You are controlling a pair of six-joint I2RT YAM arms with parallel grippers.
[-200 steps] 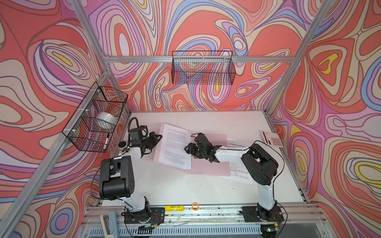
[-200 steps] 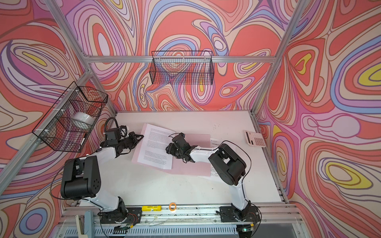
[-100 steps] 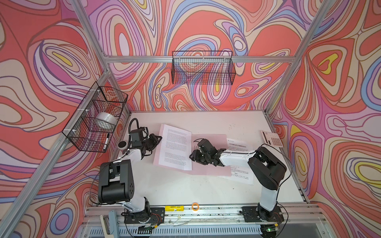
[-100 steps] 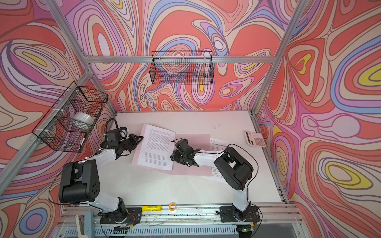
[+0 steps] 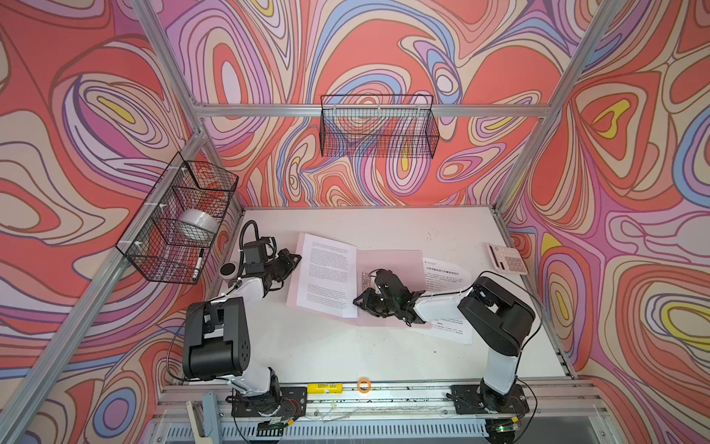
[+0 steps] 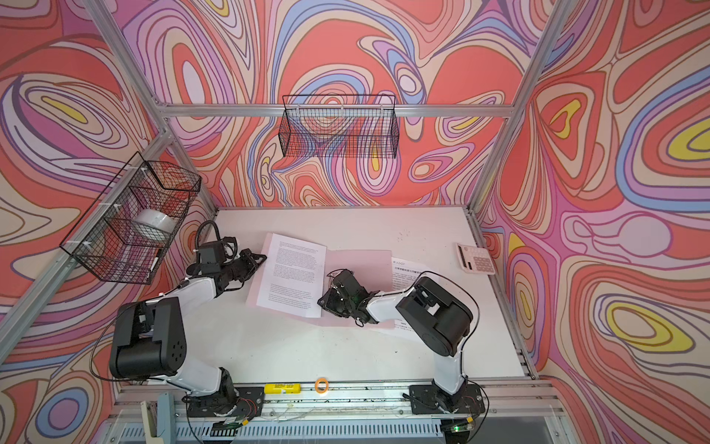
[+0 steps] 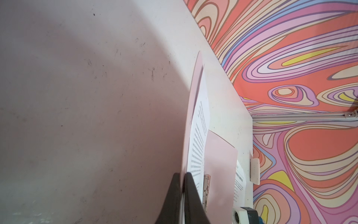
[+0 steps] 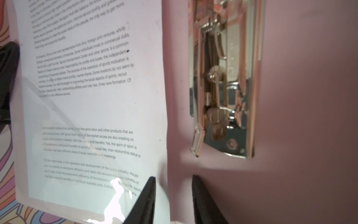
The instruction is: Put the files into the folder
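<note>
The pale-pink folder (image 5: 388, 261) (image 6: 357, 261) lies open in both top views. Its left cover is tilted up with a printed sheet of the files (image 5: 326, 276) (image 8: 87, 116) lying against it. My left gripper (image 5: 294, 259) (image 7: 183, 174) is shut on that cover's outer edge. Down by the front end of the spine, below the metal clip (image 8: 222, 77), my right gripper (image 5: 359, 301) (image 8: 174, 180) has its jaws apart, one on the sheet's edge and one on the pink inner face. One more sheet lies right of the folder, partly under my right arm.
A pinkish-white calculator (image 5: 505, 258) sits at the right table edge. A wire basket (image 5: 176, 226) with a tape roll hangs on the left wall, and another basket (image 5: 378, 130) on the back wall. A yellow item (image 5: 324, 388) and an orange ring (image 5: 364, 384) lie on the front rail.
My right gripper slid along the folder's spine toward the table's front and its jaws narrowed. The left gripper kept its hold on the raised cover.
</note>
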